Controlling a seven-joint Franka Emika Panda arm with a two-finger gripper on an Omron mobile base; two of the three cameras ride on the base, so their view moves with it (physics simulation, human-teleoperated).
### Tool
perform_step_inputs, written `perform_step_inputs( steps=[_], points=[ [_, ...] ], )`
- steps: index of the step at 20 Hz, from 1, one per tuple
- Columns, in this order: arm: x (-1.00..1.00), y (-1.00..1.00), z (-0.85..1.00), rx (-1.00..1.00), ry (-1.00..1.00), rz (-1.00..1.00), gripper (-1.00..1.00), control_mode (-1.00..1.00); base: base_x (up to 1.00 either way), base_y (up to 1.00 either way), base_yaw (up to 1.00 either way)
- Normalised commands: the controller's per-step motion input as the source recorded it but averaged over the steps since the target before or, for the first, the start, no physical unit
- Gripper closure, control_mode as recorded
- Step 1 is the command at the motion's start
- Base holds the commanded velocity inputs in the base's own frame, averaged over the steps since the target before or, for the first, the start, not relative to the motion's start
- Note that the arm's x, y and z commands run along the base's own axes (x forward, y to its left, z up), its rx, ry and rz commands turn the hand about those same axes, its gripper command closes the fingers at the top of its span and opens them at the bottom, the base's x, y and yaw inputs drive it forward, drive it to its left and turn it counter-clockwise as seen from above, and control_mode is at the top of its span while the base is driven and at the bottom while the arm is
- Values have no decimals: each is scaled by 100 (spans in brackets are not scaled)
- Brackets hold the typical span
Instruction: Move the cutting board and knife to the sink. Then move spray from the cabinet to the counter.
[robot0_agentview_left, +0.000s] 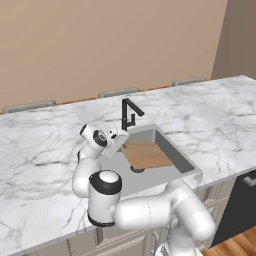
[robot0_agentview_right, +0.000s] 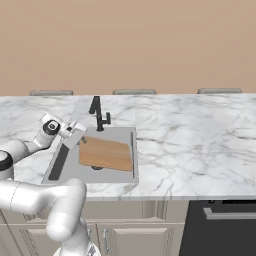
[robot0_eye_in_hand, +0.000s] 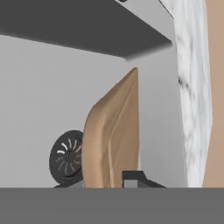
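Note:
The light-brown cutting board (robot0_agentview_left: 148, 155) (robot0_agentview_right: 107, 154) lies in the grey sink (robot0_agentview_left: 186, 163) (robot0_agentview_right: 67, 174), its left end raised at my gripper (robot0_agentview_left: 120, 142) (robot0_agentview_right: 77, 137). In the hand view the cutting board (robot0_eye_in_hand: 113, 131) stands edge-on between my gripper's (robot0_eye_in_hand: 105, 181) two dark tips, and the jaws are closed against it. The white marble counter (robot0_agentview_left: 215, 115) (robot0_agentview_right: 190, 145) surrounds the sink. The knife and spray are out of view.
A black faucet (robot0_agentview_left: 128, 113) (robot0_agentview_right: 98, 113) rises at the sink's far rim, close to my hand. The round drain (robot0_eye_in_hand: 65, 158) sits on the basin floor beside the board. A dark appliance front (robot0_agentview_right: 222, 227) is below the counter on the right. Stool backs (robot0_agentview_left: 118, 92) line the far side.

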Motion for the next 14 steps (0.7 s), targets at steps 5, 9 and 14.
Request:
perform_step_inputs(
  steps=[5,9,14],
  points=[
    [9,0,-22,8,0,-2,-100,-100,0,0,0],
    [3,4,-18,19,0,0,-100,-100,0,0,0],
    [0,6,-20,24,0,0,-100,-100,0,0,0]
  ],
)
